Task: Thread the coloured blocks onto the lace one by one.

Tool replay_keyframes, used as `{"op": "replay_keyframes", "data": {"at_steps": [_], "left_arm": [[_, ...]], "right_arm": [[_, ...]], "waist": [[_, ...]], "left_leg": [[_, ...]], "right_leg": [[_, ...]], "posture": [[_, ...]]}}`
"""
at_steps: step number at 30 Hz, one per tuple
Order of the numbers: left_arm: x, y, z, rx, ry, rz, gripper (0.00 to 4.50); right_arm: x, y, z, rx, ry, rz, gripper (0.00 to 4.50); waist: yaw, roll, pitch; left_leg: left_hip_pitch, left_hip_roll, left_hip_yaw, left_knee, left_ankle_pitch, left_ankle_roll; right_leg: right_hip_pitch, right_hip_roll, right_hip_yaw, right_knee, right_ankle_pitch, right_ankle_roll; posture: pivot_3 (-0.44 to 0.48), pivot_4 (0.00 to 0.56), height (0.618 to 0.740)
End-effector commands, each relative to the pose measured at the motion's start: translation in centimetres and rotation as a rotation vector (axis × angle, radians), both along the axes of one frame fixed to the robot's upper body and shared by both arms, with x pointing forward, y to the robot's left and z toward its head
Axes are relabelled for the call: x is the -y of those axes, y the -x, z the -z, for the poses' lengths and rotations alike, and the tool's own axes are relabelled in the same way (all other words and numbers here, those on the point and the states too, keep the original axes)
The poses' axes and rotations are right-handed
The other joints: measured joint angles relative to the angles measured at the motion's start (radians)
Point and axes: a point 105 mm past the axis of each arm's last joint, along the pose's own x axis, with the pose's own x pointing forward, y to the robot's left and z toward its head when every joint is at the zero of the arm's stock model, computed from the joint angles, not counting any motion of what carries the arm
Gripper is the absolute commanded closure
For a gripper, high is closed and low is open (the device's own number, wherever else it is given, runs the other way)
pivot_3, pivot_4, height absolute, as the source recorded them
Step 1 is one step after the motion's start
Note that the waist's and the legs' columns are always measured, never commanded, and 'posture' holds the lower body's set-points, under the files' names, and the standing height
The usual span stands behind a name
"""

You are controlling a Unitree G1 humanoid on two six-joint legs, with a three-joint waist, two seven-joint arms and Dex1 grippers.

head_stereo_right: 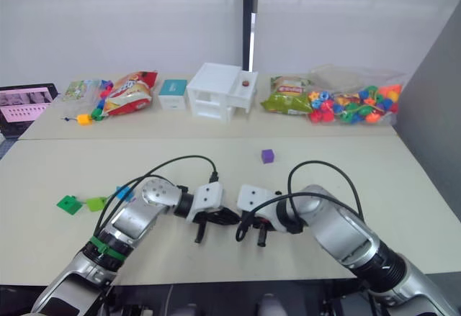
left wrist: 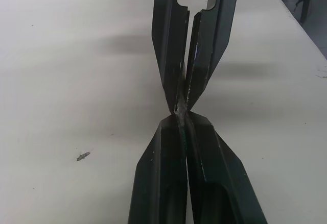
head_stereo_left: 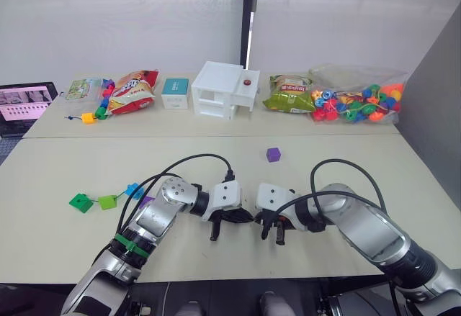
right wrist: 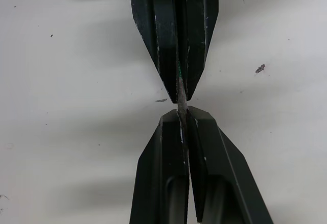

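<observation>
Low in the middle of the frame, my left gripper point(head_stereo_left: 214, 235) and right gripper point(head_stereo_left: 272, 235) meet tip to tip, both pinched tight on the lace point(right wrist: 179, 89).
Most of that thin green cord is hidden between my black fingers; just its stiff grey tip shows. I count five little cube blocks: dark green point(head_stereo_left: 80, 202), light green point(head_stereo_left: 107, 201), blue point(head_stereo_left: 134, 189) and purple at left, another purple point(head_stereo_left: 273, 155) higher up.

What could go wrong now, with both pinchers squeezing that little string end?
1. The left gripper and the right gripper meet tip to tip, both shut on the short stiff end of the lace. It may slip free when one lets go.
2. The left arm lies close to the blue block and might knock it away.
</observation>
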Motion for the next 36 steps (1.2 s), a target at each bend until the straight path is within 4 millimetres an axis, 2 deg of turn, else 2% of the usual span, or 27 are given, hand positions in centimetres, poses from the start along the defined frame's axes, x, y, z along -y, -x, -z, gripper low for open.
{"op": "replay_keyframes", "data": {"at_steps": [1,7,13,21,24,27,31,36], "left_arm": [[0.2,0.2,-1.4,0.030,0.044,0.016,4.50],[-0.8,0.1,-1.1,0.019,0.023,-0.001,4.50],[-2.7,0.0,-1.0,-0.007,0.020,-0.051,4.50],[-6.1,0.1,-1.0,-0.035,-0.008,-0.146,4.50],[-7.2,-0.1,-1.4,-0.025,-0.017,-0.182,4.50],[-7.6,-0.3,-1.8,-0.016,-0.017,-0.205,4.50],[-7.7,-0.2,-2.0,-0.016,-0.017,-0.210,4.50],[-7.9,-0.1,-2.1,-0.013,-0.020,-0.215,4.50]], "right_arm": [[0.0,0.1,-0.6,0.035,-0.005,-0.007,4.17],[0.9,0.1,-1.2,0.053,-0.048,0.054,2.13],[3.0,-0.5,-2.4,0.102,-0.119,0.206,0.03],[4.8,-2.4,-2.8,0.220,-0.334,0.525,0.03],[5.3,-4.2,-2.9,0.326,-0.458,0.759,0.03],[4.1,-5.2,-3.2,0.393,-0.597,0.882,0.03],[4.3,-7.1,-2.2,0.459,-0.633,1.026,0.03],[4.2,-9.5,-1.5,0.489,-0.669,1.070,0.03]], "waist": [[0.000,0.000,0.000],[0.001,0.000,0.000],[0.002,0.000,0.000],[0.000,0.000,0.000],[-0.002,0.000,0.000],[-0.004,0.000,0.000],[-0.003,0.001,0.000],[-0.008,0.001,0.000]], "left_leg": [[0.000,0.000,0.000,0.000,0.000,0.000],[0.000,0.000,0.000,0.000,0.000,0.000],[0.000,0.000,0.000,0.000,0.000,0.000],[0.000,0.000,0.000,-0.001,0.000,0.000],[0.001,0.000,0.000,-0.001,0.000,0.000],[0.000,0.000,0.000,-0.001,0.000,0.000],[0.001,0.000,0.000,-0.002,0.000,-0.001],[0.001,0.000,0.001,-0.003,0.001,-0.001]], "right_leg": [[0.000,0.000,0.000,0.000,0.000,0.000],[0.000,0.000,0.000,0.000,0.000,0.000],[0.000,0.000,0.000,0.000,0.000,0.000],[0.000,0.000,0.000,0.000,0.000,0.000],[0.000,0.000,0.000,0.001,0.000,0.000],[-0.001,0.000,0.000,0.001,0.000,0.000],[-0.001,0.000,0.000,0.001,0.000,0.000],[-0.001,0.000,0.000,0.001,0.000,0.000]], "posture": [[0.000,0.150,0.740],[0.000,0.150,0.740],[0.000,0.150,0.740],[0.000,0.150,0.740],[0.000,0.150,0.740],[0.000,0.150,0.740],[0.000,0.150,0.740],[0.000,0.150,0.740]]}}
